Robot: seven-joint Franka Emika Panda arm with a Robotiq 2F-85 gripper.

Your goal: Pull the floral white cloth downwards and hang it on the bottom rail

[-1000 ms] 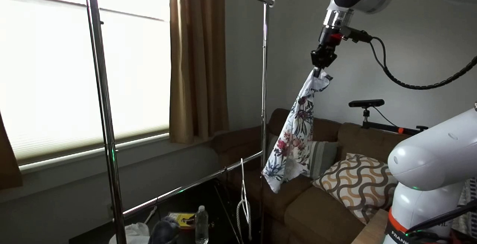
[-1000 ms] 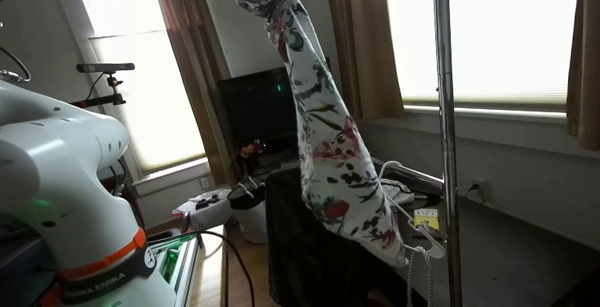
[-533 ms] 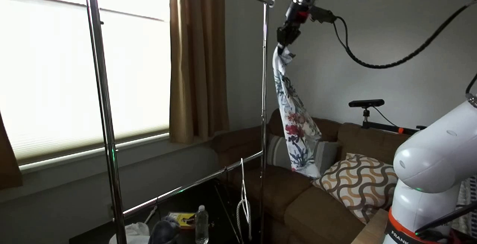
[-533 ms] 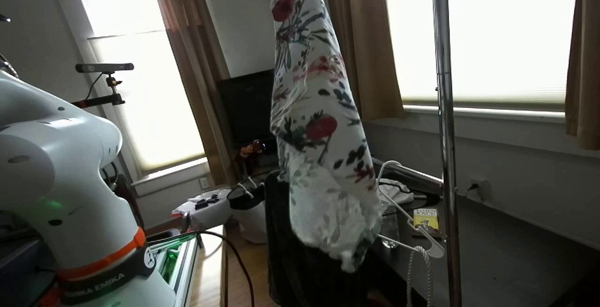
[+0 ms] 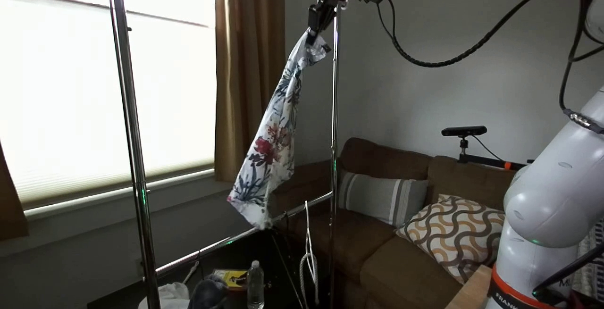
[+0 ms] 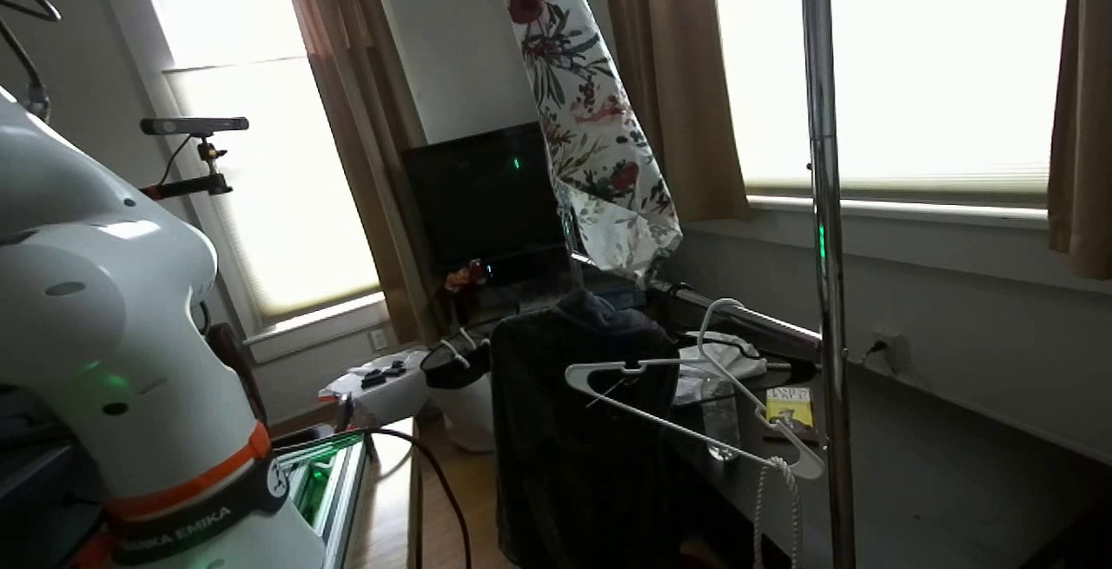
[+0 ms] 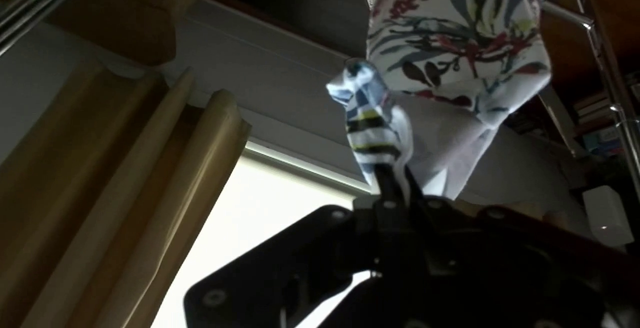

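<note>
The gripper (image 5: pixel 311 39) has the floral white cloth (image 5: pixel 271 144) pinched near its upper end, hanging at a slant! In both exterior views its lower tip overlaps the bottom rail (image 5: pixel 217 245), touching or not, no telling; a white hanger (image 6: pixel 673 427) hooks over that rail.

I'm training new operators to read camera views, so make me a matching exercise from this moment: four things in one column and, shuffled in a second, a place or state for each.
Things
1. White fabric cloth with red and dark flowers
2. Triangular white clothes hanger
3. Clear plastic bottle
4. White cushion with brown and orange waves

Places or states
A. Upright beside the yellow-covered book
B. On the brown fabric sofa
C. Hanging from the shut jaws
D. Hooked over the thin silver metal bottom rail

Pairs: 1-C; 2-D; 3-A; 4-B
</note>
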